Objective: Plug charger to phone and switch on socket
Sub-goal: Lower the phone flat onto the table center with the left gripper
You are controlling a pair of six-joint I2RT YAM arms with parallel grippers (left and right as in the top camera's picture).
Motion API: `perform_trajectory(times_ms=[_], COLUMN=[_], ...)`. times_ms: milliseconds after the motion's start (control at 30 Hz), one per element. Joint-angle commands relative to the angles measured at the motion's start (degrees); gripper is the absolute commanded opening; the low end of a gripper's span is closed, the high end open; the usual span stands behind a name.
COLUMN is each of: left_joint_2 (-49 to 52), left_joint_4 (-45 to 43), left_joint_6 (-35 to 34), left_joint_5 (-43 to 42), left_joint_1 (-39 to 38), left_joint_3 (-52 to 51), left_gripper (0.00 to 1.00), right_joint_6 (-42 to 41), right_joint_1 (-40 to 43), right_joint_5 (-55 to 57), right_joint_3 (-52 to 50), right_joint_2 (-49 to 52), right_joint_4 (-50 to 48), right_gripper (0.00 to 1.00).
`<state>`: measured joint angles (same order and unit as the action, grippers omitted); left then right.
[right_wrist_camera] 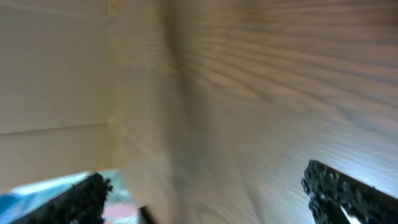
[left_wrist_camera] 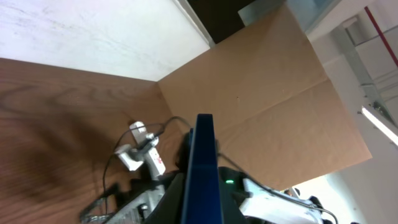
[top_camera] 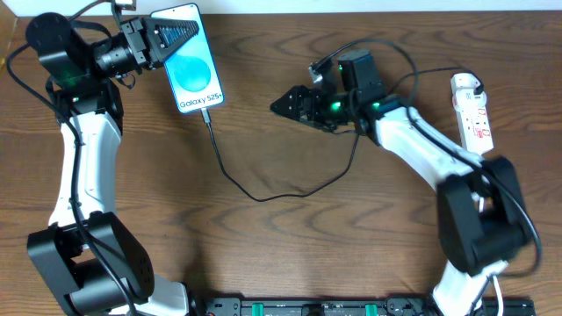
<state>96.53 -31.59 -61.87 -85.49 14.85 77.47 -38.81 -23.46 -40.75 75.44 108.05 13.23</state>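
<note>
The phone (top_camera: 189, 61), its blue screen facing up, is held in the air at the back left with my left gripper (top_camera: 156, 41) shut on its top end. Seen edge-on, the phone (left_wrist_camera: 202, 155) rises as a dark blue slab between the left gripper's (left_wrist_camera: 202, 202) jaws. The charger's (top_camera: 263, 197) thin black cable loops across the table, and its tip (top_camera: 206, 114) meets the phone's bottom edge. My right gripper (top_camera: 279, 105) hovers right of the phone; its fingers (right_wrist_camera: 345, 193) stand wide apart with nothing between them. The socket (top_camera: 472, 110) lies at the far right with a white plug (top_camera: 465, 85) on its top end.
A cardboard wall (left_wrist_camera: 261, 93) stands beside the table. The socket (left_wrist_camera: 146, 157) and the right arm (left_wrist_camera: 273, 199) show beyond the phone in the left wrist view. A blurred blue patch of the phone (right_wrist_camera: 43, 186) sits at the lower left of the right wrist view.
</note>
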Motion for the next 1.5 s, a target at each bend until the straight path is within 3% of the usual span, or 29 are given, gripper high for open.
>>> perform_trajectory(times_ms=[0,133,433,633,833,967,1467], left_joint_2=[-1.16,-1.05,-1.05,-1.05,-0.92,0.35,11.13], left_joint_4=[-0.59,1.33,9.20,13.57,23.67,28.37,28.79], left_joint_6=[0.09,4.72,15.58,21.18,28.37,33.81,34.36], left_joint_5=[-1.11,-1.38,1.60,7.76,19.78,21.97,23.50], left_joint_1=[-1.22,-4.31,-8.50,-10.12,-11.78,-13.27,-20.79], left_joint_3=[-0.04,-1.60,-5.97,-10.40,-13.86,-13.94,-13.94], left_gripper=[0.07,0.07,0.08,0.07,0.07,0.07,0.08], right_joint_6=[5.25,5.29,6.75,6.75,6.78,6.75,6.75], right_joint_1=[-0.70,-1.01,-0.96,-0.96,-0.96,-0.96,-0.96], right_joint_5=[17.00,27.65,37.33,37.83,37.83,37.83,38.36], right_joint_3=[0.61,0.61,0.61,0.61,0.61,0.61,0.61], right_joint_2=[-7.15,-13.51,-21.07,-22.08,-22.08,-22.08,-22.05], right_joint_4=[5.35,13.00,22.08,25.00,26.73,27.28,29.44], right_gripper=[0.99,0.99,0.99,0.99,0.99,0.99,0.99])
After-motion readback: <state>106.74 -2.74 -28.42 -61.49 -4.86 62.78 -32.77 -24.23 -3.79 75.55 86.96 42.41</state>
